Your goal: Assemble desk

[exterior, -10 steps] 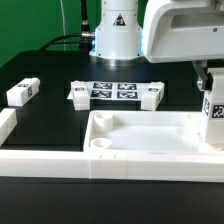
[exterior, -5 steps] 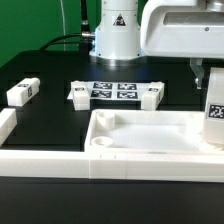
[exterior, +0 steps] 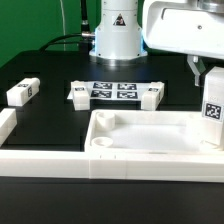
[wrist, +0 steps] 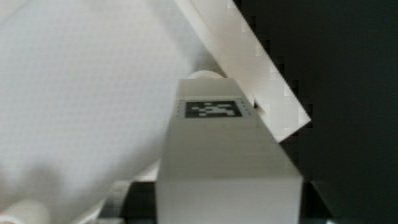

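A white leg [exterior: 213, 112] is pinched between the jaws and held upright at the tabletop's [exterior: 150, 132] corner on the exterior view's right. Whether its foot has entered the round socket cannot be told, since the base is hidden by the rim. The step is judged to be the seating of this leg. The leg should be kept square to the tabletop and centred over the socket before any push or twist is applied, and the grip should not be loosened until the leg is felt to sit.

Four loose legs [exterior: 22, 92] [exterior: 80, 93] [exterior: 150, 96] and the marker board [exterior: 112, 91] lie on the surface [exterior: 50, 118] beyond the tabletop.

Compared with a second ago, the held leg's tag appears slightly askew and the arm's housing sits at the same height. Everything else is unmoved.
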You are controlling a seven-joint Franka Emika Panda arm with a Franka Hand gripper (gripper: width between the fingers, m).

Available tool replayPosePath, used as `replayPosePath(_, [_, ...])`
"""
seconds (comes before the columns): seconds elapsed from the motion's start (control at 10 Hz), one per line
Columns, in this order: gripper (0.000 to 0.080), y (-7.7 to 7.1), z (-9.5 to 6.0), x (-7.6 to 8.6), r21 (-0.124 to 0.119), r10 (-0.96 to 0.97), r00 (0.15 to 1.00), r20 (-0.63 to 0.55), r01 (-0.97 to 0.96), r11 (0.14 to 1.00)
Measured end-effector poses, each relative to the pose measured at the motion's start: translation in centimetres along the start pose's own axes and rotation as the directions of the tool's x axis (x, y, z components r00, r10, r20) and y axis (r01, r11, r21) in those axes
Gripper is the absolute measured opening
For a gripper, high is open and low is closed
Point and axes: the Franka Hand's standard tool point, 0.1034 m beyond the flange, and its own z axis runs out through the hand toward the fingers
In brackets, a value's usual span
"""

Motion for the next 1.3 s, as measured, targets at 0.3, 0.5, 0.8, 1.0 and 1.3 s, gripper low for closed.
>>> replayPosePath(0.3, [0.029, 0.0, 0.0, 0.0, 0.0, 0.18, 0.984, -0.001, -0.18, 0.984])
replayPosePath(0.5, [0.029, 0.4, 0.1, -0.1, 0.043, 0.386, 0.922, -0.007, -0.385, 0.922])
replayPosePath(0.8, [0.029, 1.0, 0.1, -0.6, 0.093, 0.571, 0.821, -0.005, -0.568, 0.817])
replayPosePath(1.0, [0.029, 0.9, 0.2, -0.9, 0.095, 0.632, 0.775, 0.005, -0.63, 0.771])
replayPosePath(1.3, [0.029, 0.6, 0.2, -1.1, 0.093, 0.738, 0.674, 0.032, -0.737, 0.67])
